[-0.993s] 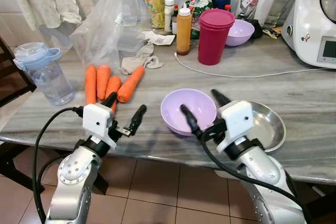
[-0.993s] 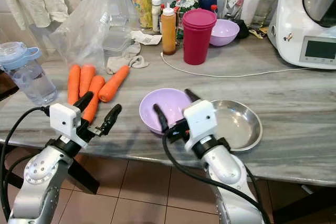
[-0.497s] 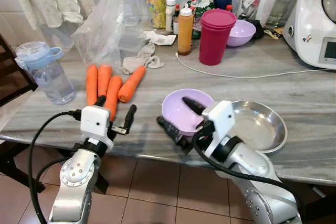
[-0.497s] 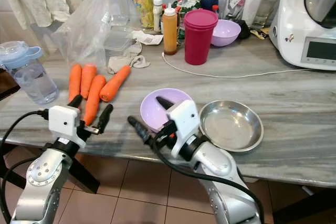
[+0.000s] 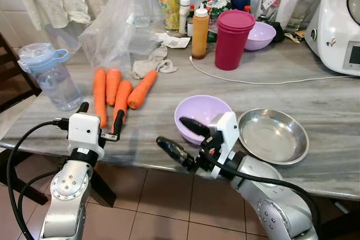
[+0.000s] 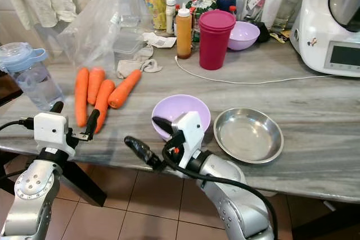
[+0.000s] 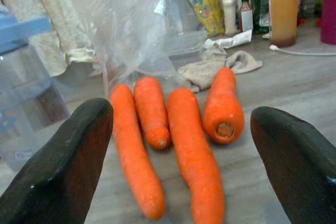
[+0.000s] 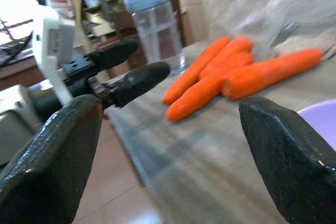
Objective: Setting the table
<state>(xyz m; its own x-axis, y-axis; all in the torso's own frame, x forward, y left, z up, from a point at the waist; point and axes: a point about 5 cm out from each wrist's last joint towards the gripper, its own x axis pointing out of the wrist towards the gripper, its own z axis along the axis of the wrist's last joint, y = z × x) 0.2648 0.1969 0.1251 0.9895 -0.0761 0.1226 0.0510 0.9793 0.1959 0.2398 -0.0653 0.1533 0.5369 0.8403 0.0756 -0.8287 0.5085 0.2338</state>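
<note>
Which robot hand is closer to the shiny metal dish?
Right. The right gripper hovers at the counter's front edge beside the lilac bowl that neighbours the round steel dish. The left gripper, jaws open, sits far across, by the orange carrots.

A home kitchen. A grey marble-look countertop (image 5: 315,91) holds four raw carrots (image 5: 121,91), a lilac bowl (image 5: 202,117) and a steel dish (image 5: 274,136) near the front edge. Along the far wall stand sauce bottles (image 5: 199,25), a magenta tumbler (image 5: 232,39) and, far right, a white cooking appliance (image 5: 337,23). Terracotta floor tiles (image 5: 163,203) show below.
</note>
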